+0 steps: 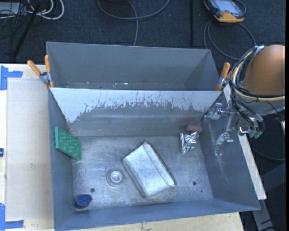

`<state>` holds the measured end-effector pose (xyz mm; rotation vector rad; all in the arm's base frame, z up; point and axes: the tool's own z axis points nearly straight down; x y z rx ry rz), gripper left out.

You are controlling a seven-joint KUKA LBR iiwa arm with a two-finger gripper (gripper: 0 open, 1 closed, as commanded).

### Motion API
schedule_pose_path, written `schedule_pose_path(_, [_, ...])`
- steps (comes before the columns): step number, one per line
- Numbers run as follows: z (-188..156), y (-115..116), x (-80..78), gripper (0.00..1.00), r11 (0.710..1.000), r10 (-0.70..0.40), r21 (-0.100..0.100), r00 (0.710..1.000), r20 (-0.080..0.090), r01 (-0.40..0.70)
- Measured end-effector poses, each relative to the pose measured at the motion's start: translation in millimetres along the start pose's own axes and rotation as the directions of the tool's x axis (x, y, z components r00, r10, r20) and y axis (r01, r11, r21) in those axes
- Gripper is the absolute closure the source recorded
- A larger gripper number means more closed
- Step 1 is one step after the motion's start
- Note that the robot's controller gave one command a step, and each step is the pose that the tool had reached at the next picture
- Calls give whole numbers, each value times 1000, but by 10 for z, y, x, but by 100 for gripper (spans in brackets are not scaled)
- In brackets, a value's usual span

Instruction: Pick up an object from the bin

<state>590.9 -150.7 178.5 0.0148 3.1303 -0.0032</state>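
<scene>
The hand (pixel 225 126) is hanging over the right wall of the bin (pixel 135 105), at the right of the frame; whether it is wide or narrow I cannot tell. The nearest thing, a foil wad (pixel 188 142), is lying just left of the hand and slightly lower, with a pinkish bit (pixel 193 128) above it; its long axis is running up-down in the frame, so a short leftward reach looks needed. The cloth (pixel 148 170) is lying farther off, lower centre.

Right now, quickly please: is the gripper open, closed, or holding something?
Gripper: cannot be told. It is by the right wall of the bin, near a crumpled foil piece.
</scene>
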Motion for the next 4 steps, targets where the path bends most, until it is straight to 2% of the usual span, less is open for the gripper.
schedule_pose_path(1, [827,83,-263,0,987,161,-2,987,-10,-161])
schedule_pose_path(2, [797,81,-271,100,987,158,0,987,-8,-158])
schedule_pose_path(3, [948,327,-175,100,992,-123,18,992,19,122])
schedule_pose_path(4, [-927,456,-262,100,828,-560,-3,828,-2,560])
